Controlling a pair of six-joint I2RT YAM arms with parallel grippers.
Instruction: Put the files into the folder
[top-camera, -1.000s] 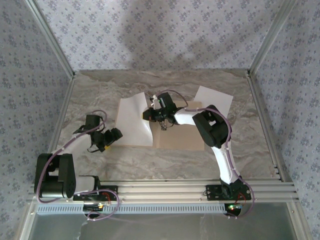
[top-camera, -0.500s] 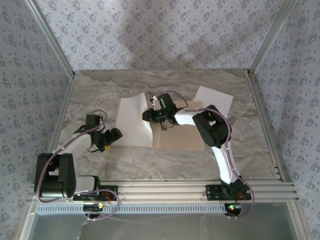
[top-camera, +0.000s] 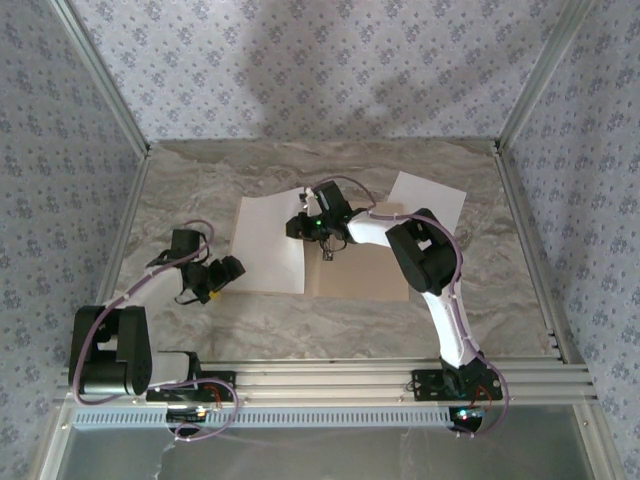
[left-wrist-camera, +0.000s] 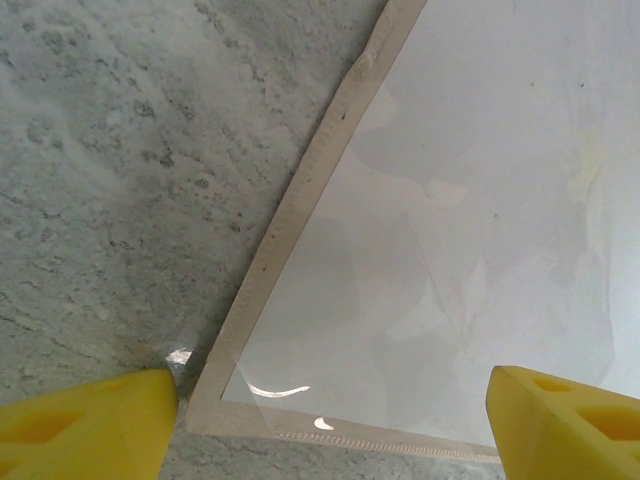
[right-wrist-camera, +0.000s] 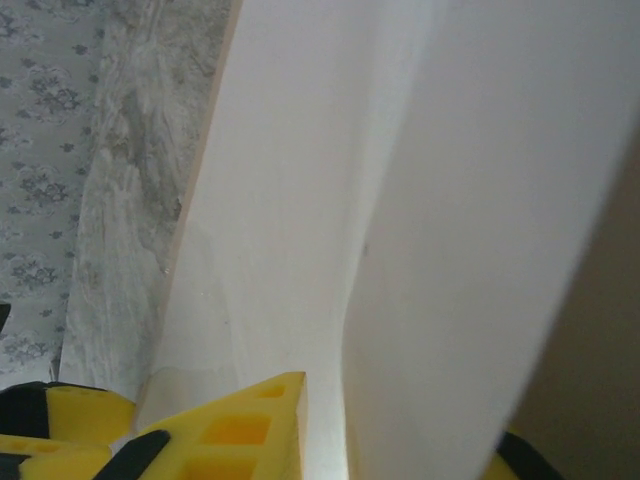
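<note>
The folder (top-camera: 362, 276) lies open on the table, its tan right cover bare. One white file (top-camera: 266, 245) lies on its left half. A second file (top-camera: 432, 200) rests at the back right, partly under the right arm. My right gripper (top-camera: 309, 224) sits at the first file's right edge by the spine. In the right wrist view the file (right-wrist-camera: 300, 200) rises in a soft fold between the yellow fingers (right-wrist-camera: 250, 425), which stand a little apart. My left gripper (top-camera: 227, 268) hovers open over the folder's near-left corner (left-wrist-camera: 300, 200), with nothing between its jaws (left-wrist-camera: 335, 415).
Marble tabletop (top-camera: 200, 190) lies around the folder, bounded by metal frame posts (top-camera: 525, 230) and patterned walls. A small metal clip (top-camera: 328, 256) sits at the spine just in front of the right gripper.
The first file's right edge was lifted and curled; now it lies lower and flatter. My right gripper's jaws have parted and it has shifted slightly toward the back. The left arm is still.
</note>
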